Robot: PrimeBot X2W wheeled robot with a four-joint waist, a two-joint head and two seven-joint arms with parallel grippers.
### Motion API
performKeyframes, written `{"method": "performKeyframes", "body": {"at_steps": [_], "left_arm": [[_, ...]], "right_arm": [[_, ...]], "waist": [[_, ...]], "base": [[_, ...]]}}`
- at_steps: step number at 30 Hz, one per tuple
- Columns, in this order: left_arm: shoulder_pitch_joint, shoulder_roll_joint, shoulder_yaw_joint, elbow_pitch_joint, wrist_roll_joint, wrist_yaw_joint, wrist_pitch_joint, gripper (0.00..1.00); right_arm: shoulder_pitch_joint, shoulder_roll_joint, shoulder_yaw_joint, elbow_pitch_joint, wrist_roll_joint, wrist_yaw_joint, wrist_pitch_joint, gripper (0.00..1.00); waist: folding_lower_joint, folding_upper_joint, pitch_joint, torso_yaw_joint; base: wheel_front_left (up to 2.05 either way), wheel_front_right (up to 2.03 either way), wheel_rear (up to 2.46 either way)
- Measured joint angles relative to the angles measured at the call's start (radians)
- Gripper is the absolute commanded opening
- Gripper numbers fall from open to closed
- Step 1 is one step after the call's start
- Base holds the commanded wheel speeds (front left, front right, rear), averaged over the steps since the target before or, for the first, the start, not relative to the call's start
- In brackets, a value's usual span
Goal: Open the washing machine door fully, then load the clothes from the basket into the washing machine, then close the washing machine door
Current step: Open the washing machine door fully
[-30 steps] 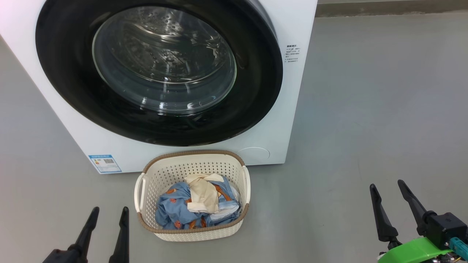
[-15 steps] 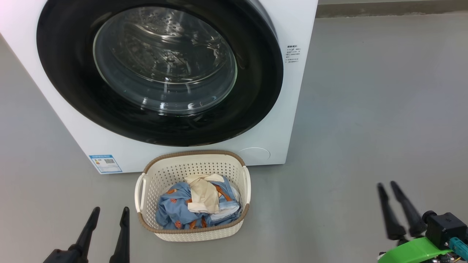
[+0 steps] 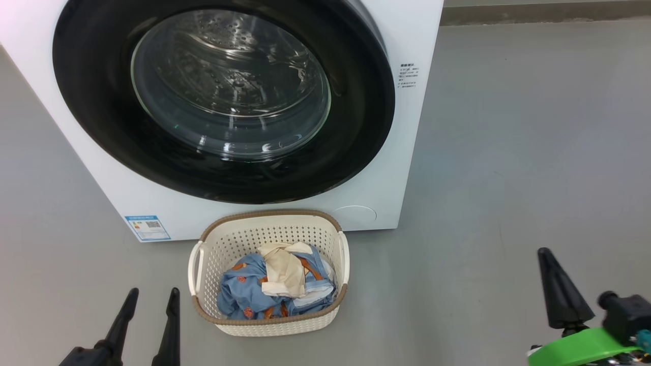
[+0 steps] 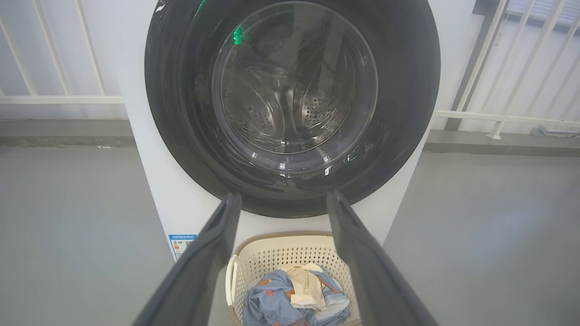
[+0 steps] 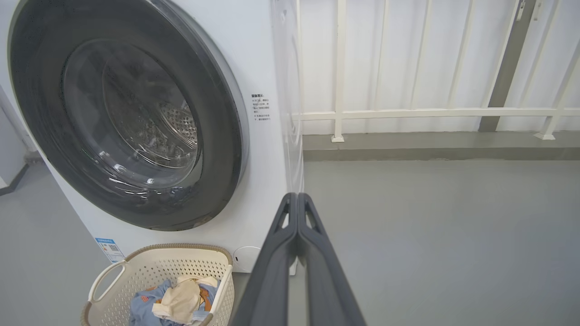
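My right pincer [image 3: 546, 256], lower right: fingers pressed together, empty, likely narrowed to hook the washing machine door [image 3: 101, 127], upper left, shut. My left pincer [image 3: 154, 292], lower left: fingers apart, empty. Basket [image 3: 269, 212], bottom centre, just before the washing machine [image 3: 417, 30] for short carries: clothes [image 3: 244, 290] inside.

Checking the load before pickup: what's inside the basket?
Inside the basket: crumpled light blue printed fabric with a cream-beige cloth lying on top. The basket floor, and anything beneath the two pieces, is covered.
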Motion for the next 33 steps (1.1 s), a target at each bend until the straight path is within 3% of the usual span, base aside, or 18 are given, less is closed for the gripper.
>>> {"method": "performKeyframes", "body": {"at_steps": [7, 14, 24, 29, 33], "left_arm": [[0.001, 0.001, -0.006, -0.005, -0.008, 0.0, 0.0, 1.0], [0.014, 0.009, -0.008, -0.018, -0.016, 0.0, -0.002, 1.0], [0.019, 0.021, -0.01, -0.039, -0.025, 0.0, -0.007, 1.0], [0.011, 0.024, -0.016, -0.051, -0.025, 0.0, -0.007, 1.0], [-0.01, 0.03, -0.027, -0.06, -0.025, 0.0, -0.007, 1.0]], "right_arm": [[-0.005, 0.04, -0.106, -0.003, 0.263, 0.0, 0.0, 0.0], [-0.066, 0.041, -0.219, 0.04, 0.681, 0.0, -0.004, 0.0], [-0.181, -0.1, -0.213, 0.158, 1.191, 0.0, 0.001, 0.0], [-0.277, -0.146, -0.215, 0.178, 1.396, 0.0, 0.115, 0.0], [-0.348, -0.157, -0.242, 0.199, 1.49, 0.0, 0.238, 0.0]], "waist": [[0.0, 0.0, 0.003, 0.003], [0.0, 0.0, 0.016, 0.017], [0.0, 0.0, 0.08, 0.04], [0.0, 0.0, 0.127, 0.049], [0.0, 0.0, 0.166, 0.058]], "base": [[0.0, 0.0, 0.0], [0.0, 0.0, 0.0], [0.0, 0.0, 0.0], [0.0, 0.0, 0.0], [0.0, 0.0, 0.0]]}}
